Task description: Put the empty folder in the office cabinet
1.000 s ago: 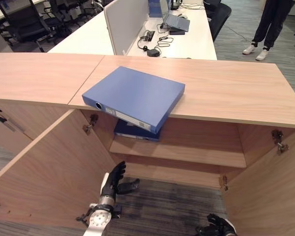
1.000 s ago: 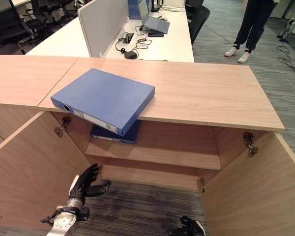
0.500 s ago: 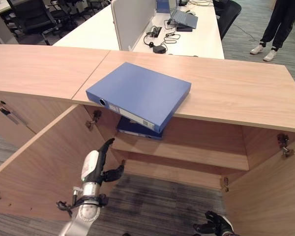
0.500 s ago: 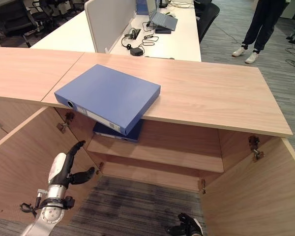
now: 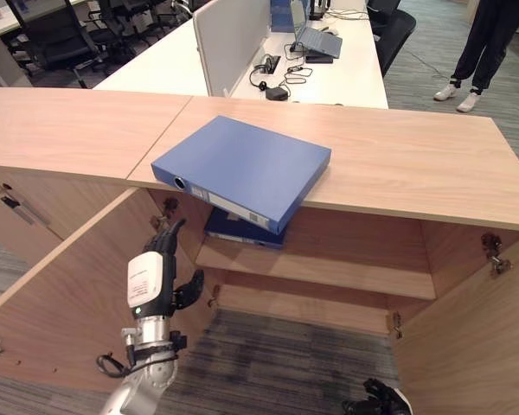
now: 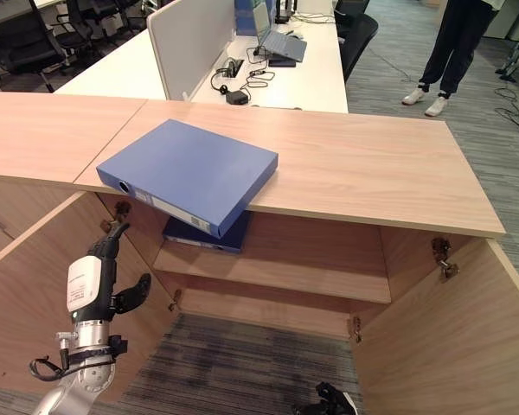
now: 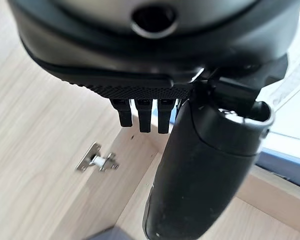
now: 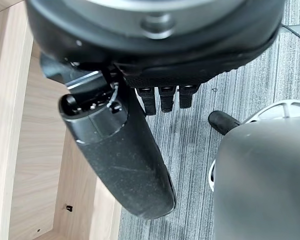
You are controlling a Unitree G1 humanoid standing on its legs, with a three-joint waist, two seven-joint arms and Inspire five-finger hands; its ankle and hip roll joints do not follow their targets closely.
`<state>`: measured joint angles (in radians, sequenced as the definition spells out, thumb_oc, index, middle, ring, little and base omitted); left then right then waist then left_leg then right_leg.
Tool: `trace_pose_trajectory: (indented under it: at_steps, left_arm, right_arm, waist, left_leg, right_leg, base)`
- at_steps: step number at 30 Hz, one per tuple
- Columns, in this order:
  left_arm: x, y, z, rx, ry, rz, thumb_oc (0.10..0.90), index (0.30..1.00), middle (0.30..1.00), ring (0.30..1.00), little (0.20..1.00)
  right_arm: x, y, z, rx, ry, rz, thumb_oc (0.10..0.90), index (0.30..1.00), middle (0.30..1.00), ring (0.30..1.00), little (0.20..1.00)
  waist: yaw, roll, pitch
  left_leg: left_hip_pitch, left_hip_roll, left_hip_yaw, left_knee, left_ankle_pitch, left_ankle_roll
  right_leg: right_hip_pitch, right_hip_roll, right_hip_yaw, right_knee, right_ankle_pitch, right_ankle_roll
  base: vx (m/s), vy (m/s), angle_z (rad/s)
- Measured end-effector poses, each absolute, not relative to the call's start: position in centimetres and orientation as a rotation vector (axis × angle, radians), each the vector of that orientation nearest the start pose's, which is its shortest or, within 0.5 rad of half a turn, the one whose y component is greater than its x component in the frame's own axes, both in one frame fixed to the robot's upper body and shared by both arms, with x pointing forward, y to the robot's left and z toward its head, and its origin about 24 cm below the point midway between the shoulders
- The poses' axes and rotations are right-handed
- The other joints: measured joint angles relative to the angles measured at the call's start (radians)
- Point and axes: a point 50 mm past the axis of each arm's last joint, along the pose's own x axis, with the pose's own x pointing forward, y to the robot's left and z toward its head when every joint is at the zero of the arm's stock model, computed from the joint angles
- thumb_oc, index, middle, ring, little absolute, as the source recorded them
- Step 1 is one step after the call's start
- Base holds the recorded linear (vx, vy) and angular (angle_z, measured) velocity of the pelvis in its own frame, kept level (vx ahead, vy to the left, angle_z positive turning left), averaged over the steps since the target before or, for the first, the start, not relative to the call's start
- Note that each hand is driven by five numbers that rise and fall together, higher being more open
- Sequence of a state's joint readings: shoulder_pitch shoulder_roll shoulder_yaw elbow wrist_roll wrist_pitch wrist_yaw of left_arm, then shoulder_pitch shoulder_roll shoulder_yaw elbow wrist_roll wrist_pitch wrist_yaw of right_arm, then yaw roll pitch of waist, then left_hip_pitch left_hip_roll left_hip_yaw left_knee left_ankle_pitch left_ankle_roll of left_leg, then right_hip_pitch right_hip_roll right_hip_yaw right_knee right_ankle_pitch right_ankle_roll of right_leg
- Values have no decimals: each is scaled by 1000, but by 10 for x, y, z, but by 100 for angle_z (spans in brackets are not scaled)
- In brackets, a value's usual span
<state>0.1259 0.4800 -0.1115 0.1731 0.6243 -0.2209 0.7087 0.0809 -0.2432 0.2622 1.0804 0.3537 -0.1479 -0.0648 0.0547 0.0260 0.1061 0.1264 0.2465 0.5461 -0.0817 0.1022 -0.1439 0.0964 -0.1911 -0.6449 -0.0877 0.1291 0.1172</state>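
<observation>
L hand (image 5: 151, 281) raised upright, fingers straight, thumb out; R hand (image 5: 376, 399) hangs low, fingers relaxed.

Both eye views look down from head height, toward 12 o'clock, sharing the cabinet top (image 5: 415, 156) and open shelf (image 6: 277, 272). Each wrist view looks closely along its own hand: left hand (image 7: 200, 175), right hand (image 8: 120, 160).

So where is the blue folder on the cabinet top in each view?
Left eye view: blue folder at centre, overhanging the cabinet top.
Right eye view: left of centre.
Left wrist view: a blue edge, perhaps a folder; cannot tell which.
Right wrist view: faces the carpet.
Shared landmark: door hinge.
</observation>
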Motion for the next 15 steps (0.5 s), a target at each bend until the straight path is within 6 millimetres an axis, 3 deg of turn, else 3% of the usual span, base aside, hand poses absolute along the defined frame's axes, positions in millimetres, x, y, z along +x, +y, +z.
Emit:
trace_pose_trajectory:
  at_steps: [11, 15]
  left_arm:
    - [230, 248, 89, 1319, -609, 343, 800, 900, 900, 900, 900]
    - [231, 253, 98, 1367, -647, 319, 800, 900, 900, 900, 900]
  right_arm:
    - [90, -225, -156, -78, 1046, -174, 800, 900, 900, 900, 900]
    - [89, -228, -156, -80, 1049, -181, 800, 900, 900, 900, 900]
  waist:
    - [-5, 15, -11]
    - [-24, 25, -17]
  left_leg:
    - [12, 0, 12, 0, 1, -2]
    - [7, -1, 15, 0, 1, -3]
  right_leg:
    - [-2, 0, 11, 0, 4, -4]
    - [-4, -2, 15, 0, 4, -4]
  base:
    - [2, 2, -2]
    - [2, 2, -1]
